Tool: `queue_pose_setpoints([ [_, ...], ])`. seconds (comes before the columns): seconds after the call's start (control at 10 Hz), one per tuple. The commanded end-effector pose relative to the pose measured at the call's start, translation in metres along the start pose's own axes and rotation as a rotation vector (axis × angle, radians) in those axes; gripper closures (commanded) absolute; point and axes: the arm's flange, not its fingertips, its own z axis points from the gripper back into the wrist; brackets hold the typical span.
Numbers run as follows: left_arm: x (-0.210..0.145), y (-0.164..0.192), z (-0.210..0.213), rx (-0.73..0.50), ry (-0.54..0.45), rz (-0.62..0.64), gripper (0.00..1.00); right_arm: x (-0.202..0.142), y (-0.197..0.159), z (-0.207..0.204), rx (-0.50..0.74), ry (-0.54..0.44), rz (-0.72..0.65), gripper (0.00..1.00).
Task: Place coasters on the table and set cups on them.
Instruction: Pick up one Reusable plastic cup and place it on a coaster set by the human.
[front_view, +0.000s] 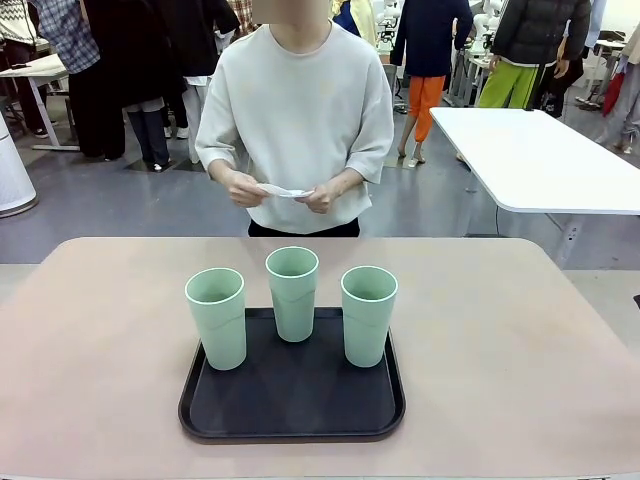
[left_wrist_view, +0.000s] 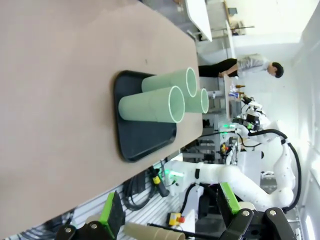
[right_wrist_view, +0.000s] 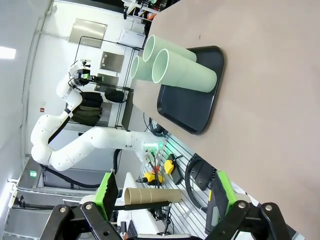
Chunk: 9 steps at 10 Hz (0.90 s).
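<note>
Three mint-green cups stand upright on a black tray (front_view: 290, 405) near the front of the tan table (front_view: 500, 340): the left cup (front_view: 217, 318), the middle cup (front_view: 292, 293) and the right cup (front_view: 368, 315). Beyond the far edge a person holds white coasters (front_view: 283, 190) in both hands at waist height. My left gripper (left_wrist_view: 170, 207) is open and empty, off the table's side, with the cups (left_wrist_view: 150, 104) far ahead. My right gripper (right_wrist_view: 162, 197) is also open and empty, off the opposite side, facing the cups (right_wrist_view: 185, 74).
A white rectangular table (front_view: 540, 160) stands at the back right, with several people farther off. The tan table has bare surface on both sides of the tray (left_wrist_view: 145, 140). The other arm (right_wrist_view: 90, 145) shows past the table's edge in each wrist view.
</note>
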Motion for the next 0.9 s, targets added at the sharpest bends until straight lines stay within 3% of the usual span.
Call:
queue_pose_setpoints([
  [0.0, 0.0001, -0.0002, 0.0006, -0.01, -0.006, -0.004, 0.0, 0.0002, 0.003, 0.0002, 0.011, -0.002, 0.011, 0.0],
  [0.8, 0.0001, -0.0002, 0.0006, -0.01, -0.006, -0.004, 0.0, 0.0002, 0.003, 0.0002, 0.011, -0.002, 0.011, 0.0],
])
